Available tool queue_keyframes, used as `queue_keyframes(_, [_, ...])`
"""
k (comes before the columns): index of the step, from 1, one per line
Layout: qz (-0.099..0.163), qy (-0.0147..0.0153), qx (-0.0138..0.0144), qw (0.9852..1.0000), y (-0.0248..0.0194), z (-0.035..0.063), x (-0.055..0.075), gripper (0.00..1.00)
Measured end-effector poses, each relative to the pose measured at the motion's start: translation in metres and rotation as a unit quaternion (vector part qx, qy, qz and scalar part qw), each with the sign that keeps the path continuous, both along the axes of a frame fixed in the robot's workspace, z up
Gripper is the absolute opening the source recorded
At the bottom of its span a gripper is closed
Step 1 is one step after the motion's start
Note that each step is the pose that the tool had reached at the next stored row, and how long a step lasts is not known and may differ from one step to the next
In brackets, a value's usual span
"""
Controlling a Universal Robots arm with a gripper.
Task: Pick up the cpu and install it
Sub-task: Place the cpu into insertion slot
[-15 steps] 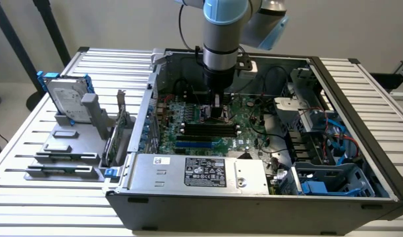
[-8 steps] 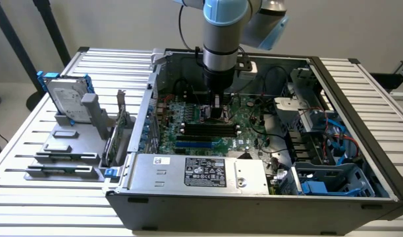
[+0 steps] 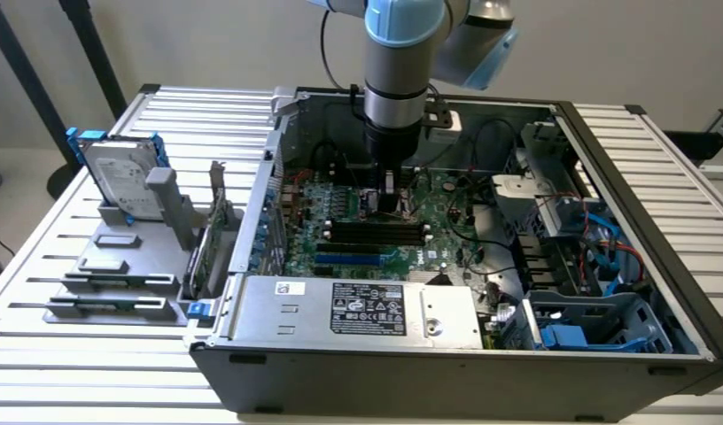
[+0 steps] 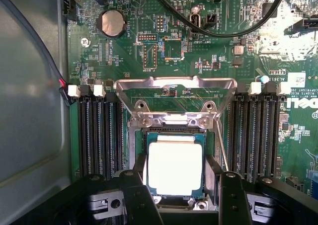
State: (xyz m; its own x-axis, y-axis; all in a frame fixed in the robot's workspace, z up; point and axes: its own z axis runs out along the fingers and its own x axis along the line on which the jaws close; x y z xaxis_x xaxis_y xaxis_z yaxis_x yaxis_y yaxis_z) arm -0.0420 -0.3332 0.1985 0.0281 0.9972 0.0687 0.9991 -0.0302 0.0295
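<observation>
The cpu, a small square chip with a pale shiny top and a thin green rim, lies level between the two black fingers of my gripper, which is shut on its sides. It sits directly over the motherboard's socket, whose metal load plate is flipped open just beyond it. I cannot tell whether the chip rests in the socket or hovers just above it. In the exterior view the gripper reaches low into the open computer case, over the green motherboard.
Black memory slots flank the socket. A black cable loops across the board near a coin battery. On the exterior view's left, outside the case, stand a hard drive in a blue bracket and grey bars. A power supply fills the case's near side.
</observation>
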Motion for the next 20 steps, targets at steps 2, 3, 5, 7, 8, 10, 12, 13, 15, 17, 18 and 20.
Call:
queue_keyframes(2, [0.000,0.0000,0.0000,1.0000,0.0000,-0.0001,0.0000,0.55])
queue_keyframes(3, [0.000,0.0001,0.0000,1.0000,0.0000,-0.0001,0.0000,0.55])
queue_keyframes(5, [0.000,0.0001,0.0000,1.0000,0.0000,-0.0001,0.0000,0.55])
queue_keyframes(7, [0.000,0.0002,0.0000,1.0000,0.0000,-0.0002,0.0000,0.55])
queue_keyframes(8, [0.000,0.0003,0.0000,1.0000,0.0000,-0.0002,0.0000,0.55])
queue_keyframes(10, [0.000,0.0004,0.0000,1.0000,0.0000,-0.0002,0.0000,0.55])
queue_keyframes(12, [0.000,0.0006,0.0000,1.0000,0.0000,-0.0002,0.0000,0.55])
queue_keyframes(13, [0.000,0.0007,0.0000,1.0000,0.0000,-0.0002,0.0000,0.55])
queue_keyframes(15, [0.000,0.0010,0.0000,1.0000,0.0000,-0.0002,0.0000,0.56])
queue_keyframes(17, [0.000,0.0010,0.0000,1.0000,0.0000,-0.0002,0.0000,0.56])
queue_keyframes(18, [0.000,0.0010,0.0000,1.0000,0.0000,-0.0002,0.0000,0.62])
queue_keyframes(20, [0.000,0.0011,0.0000,1.0000,0.0000,-0.0002,0.0000,0.62])
